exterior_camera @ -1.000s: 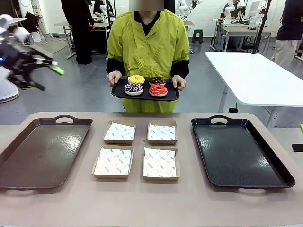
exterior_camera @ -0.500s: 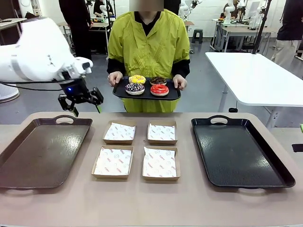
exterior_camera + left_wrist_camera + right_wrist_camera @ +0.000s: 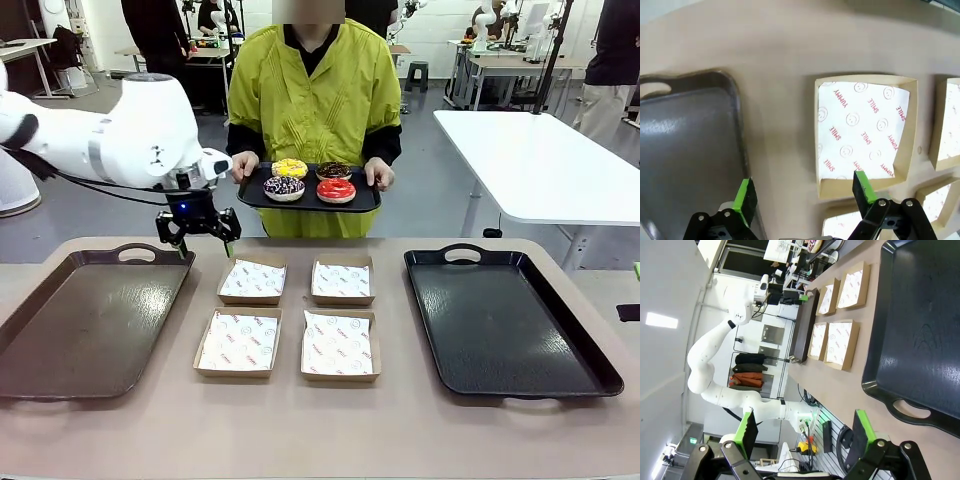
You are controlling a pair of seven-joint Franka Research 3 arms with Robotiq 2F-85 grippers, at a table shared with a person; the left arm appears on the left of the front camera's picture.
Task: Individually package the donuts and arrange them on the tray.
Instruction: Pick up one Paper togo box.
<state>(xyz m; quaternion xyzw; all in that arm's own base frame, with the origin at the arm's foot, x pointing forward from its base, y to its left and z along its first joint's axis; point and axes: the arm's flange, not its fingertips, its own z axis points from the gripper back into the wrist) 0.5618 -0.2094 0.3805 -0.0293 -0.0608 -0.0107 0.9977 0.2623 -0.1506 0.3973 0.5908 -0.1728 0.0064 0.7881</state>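
Note:
A person at the far side holds a small black tray (image 3: 257, 200) with the four donuts on it: yellow-iced (image 3: 289, 167), dark chocolate (image 3: 333, 171), sprinkled (image 3: 284, 186) and glossy red (image 3: 336, 189). My left gripper (image 3: 197, 236) hangs open and empty above the table's far edge, between the brown tray's corner and the far-left box (image 3: 252, 280). In the left wrist view that gripper (image 3: 805, 192) points down beside the box (image 3: 862, 127), fingertips (image 3: 746, 195) wide apart. My right gripper (image 3: 805, 432) is open and empty, off the near end of the black tray (image 3: 920, 315).
Four shallow paper-lined cardboard boxes sit in the table's middle, among them the far-right (image 3: 341, 281), near-left (image 3: 239, 341) and near-right (image 3: 338, 345). A large brown tray (image 3: 85, 320) lies at left and a large black tray (image 3: 500, 320) at right. A white table (image 3: 540, 160) stands behind.
My left arm has swung in from the far left and come down over the table beside the far-left box. The person still holds the donut tray at chest height.

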